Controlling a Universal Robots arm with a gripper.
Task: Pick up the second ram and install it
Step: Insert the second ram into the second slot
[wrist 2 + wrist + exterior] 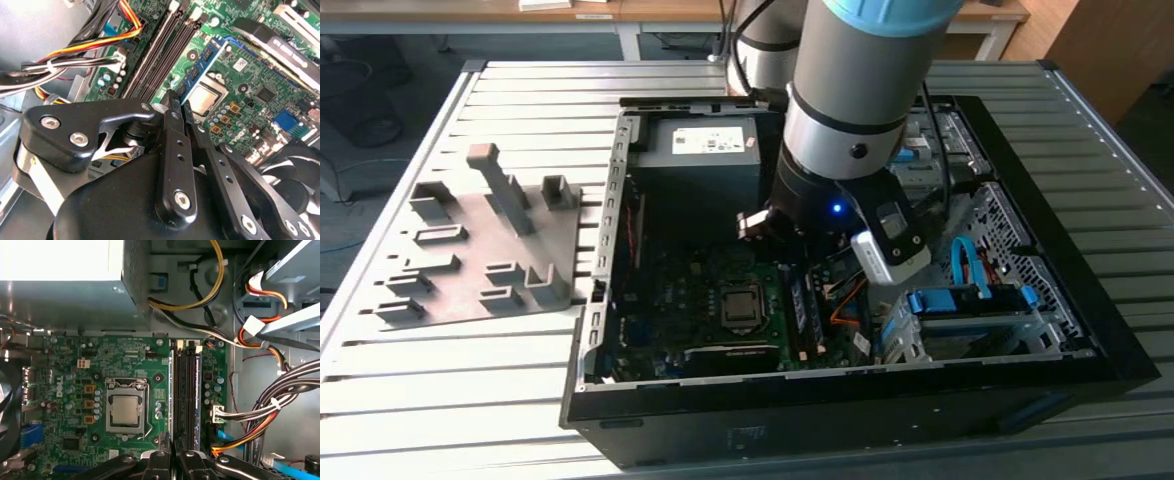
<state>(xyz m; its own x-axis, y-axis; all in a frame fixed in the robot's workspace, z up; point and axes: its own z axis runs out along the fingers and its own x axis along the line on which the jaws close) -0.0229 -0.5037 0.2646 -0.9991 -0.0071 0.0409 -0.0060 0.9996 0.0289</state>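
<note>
The arm hangs inside the open black steel computer case (1067,330), which lies on a ribbed metal table (480,400). In the second wrist view the matte black gripper (176,102) has its two flat fingers drawn close together on a thin blue-edged strip, the second ram (202,70), held on edge above the green motherboard (260,75). In the first wrist view the fingertips (159,456) meet at the end of the long black memory slots (184,390), beside the square metal processor (125,409); the ram itself shows there edge-on, as a thin strip. That view also shows the perforated power-supply box (65,295) and bundled coloured cables (270,410). The exterior view shows a grey plastic fixture (487,250) with upright posts on the table, at the exterior view's left of the case
</note>
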